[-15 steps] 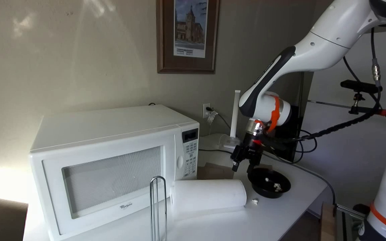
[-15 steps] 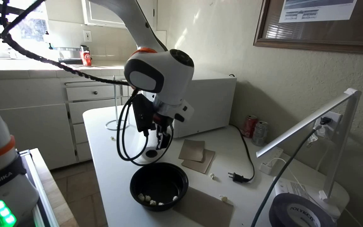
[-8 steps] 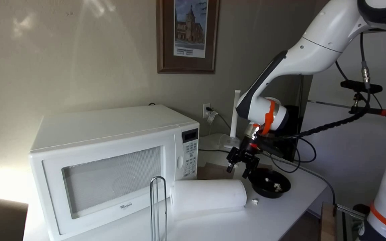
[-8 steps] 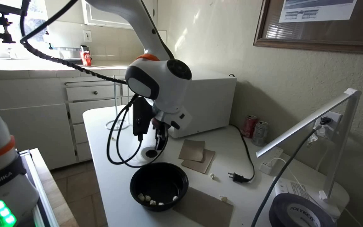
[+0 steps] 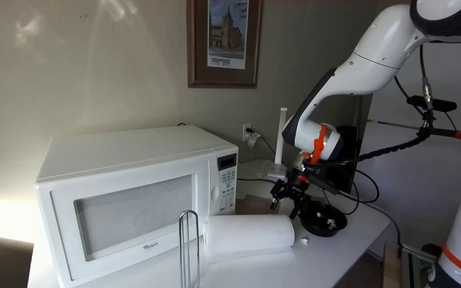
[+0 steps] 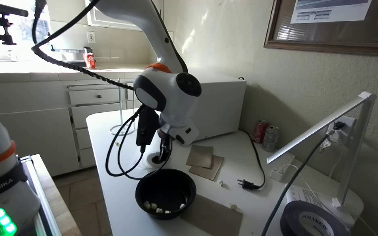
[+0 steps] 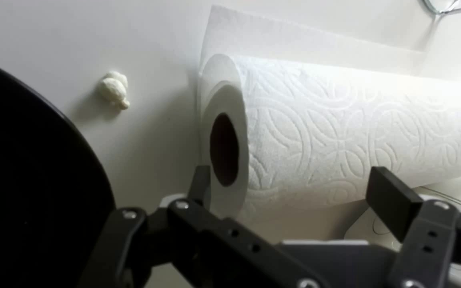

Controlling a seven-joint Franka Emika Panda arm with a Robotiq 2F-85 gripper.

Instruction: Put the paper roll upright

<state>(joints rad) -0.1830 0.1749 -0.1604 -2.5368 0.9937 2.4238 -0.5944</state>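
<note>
1. The paper roll lies on its side, not yet upright. In an exterior view it fills the lower middle, one end by the microwave, the hollow end toward the black bowl.

2. The gripper has its fingers spread wide and holds nothing. In the wrist view one fingertip shows beside the hollow core, the other farther right, over the roll's lower edge; whether either touches paper, I cannot tell.

3. Set along the roll rather than across it, the fingers are probably meant to pinch the wall at this end, one inside the core, so that the end can be raised. This looks like the approach.

4. The bowl sits near that end and may crowd the finger there. A loose sheet lies flat along the roll's upper side in the wrist view and could drag during tipping.

5. The wire holder stands upright at lower middle, presumably the roll's usual stand.

6. The white table carries scattered popcorn, brown flat squares near the centre, and a lamp at right.

7. Beyond, a framed picture hangs at top centre; a kitchen counter runs under a bright window, upper left.
</note>
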